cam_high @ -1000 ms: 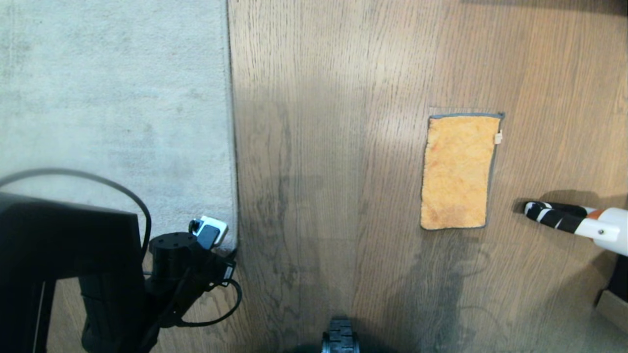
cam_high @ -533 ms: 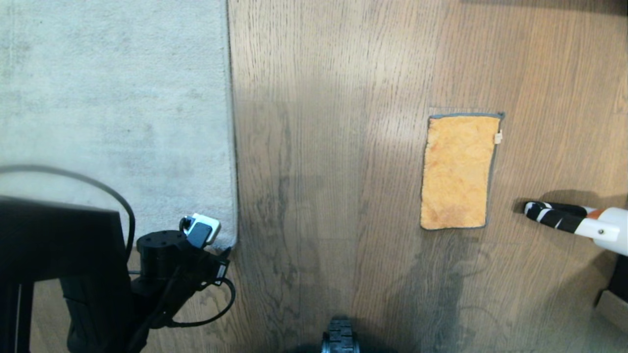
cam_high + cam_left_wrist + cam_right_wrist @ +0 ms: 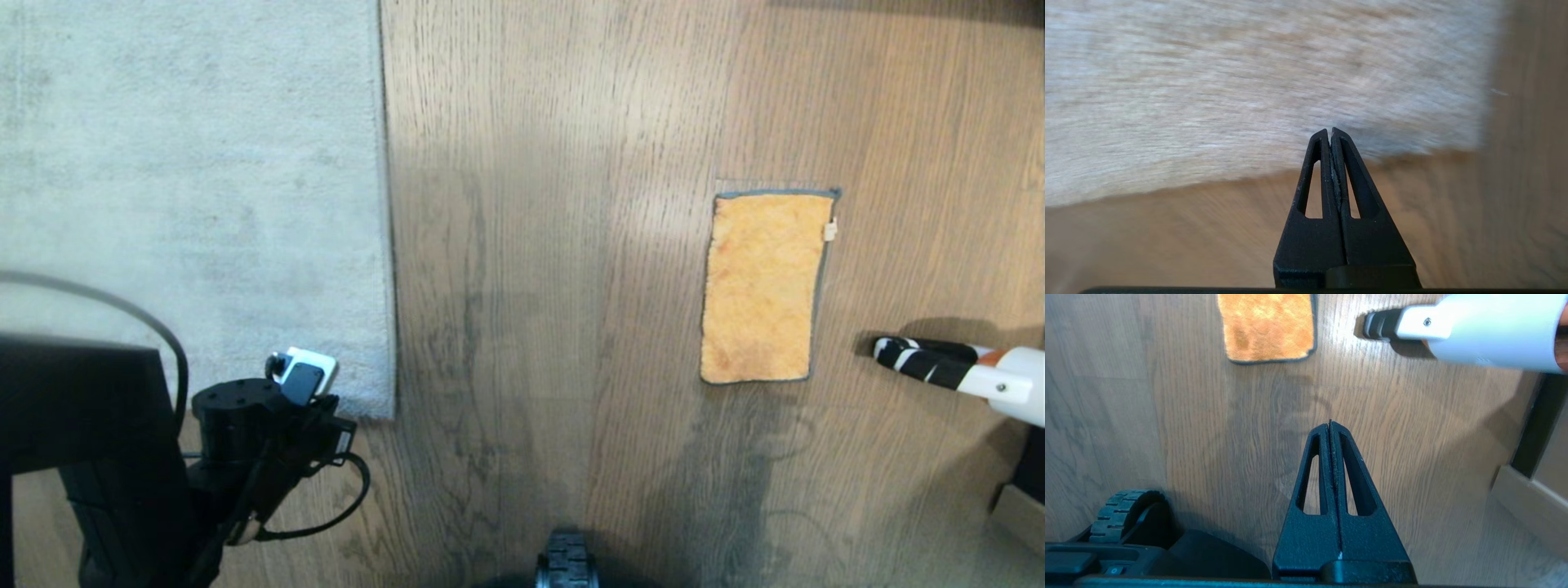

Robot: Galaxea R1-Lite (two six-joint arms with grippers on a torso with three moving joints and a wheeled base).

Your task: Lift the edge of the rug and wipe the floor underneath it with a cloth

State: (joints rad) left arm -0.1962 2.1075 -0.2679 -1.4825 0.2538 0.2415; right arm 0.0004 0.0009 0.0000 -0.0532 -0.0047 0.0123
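The pale grey rug lies flat on the brown wood floor [image 3: 531, 286]. The rug edge [image 3: 384, 245] runs straight down to a square corner [image 3: 390, 412]. My left gripper [image 3: 1329, 131] is shut with nothing in it, its tips over the rug's near border [image 3: 1208, 173], a little in from the corner [image 3: 1474, 139]. In the head view the left wrist [image 3: 269, 412] covers the fingers. The orange cloth [image 3: 763, 286] lies flat on the floor to the right, also seen as the cloth [image 3: 1267, 326] ahead of my right gripper [image 3: 1329, 424], which is shut and empty above bare floor.
A white tool with a black-and-white striped tip [image 3: 922, 359] reaches in from the right, just beyond the cloth. The base's wheel [image 3: 566, 567] shows at the near middle. A dark upright and pale skirting [image 3: 1020, 502] stand at the near right.
My left arm has moved to the left and slightly away from the robot, and the rug's near corner now shows uncovered and flat. Cloth, striped tool and right arm have not moved.
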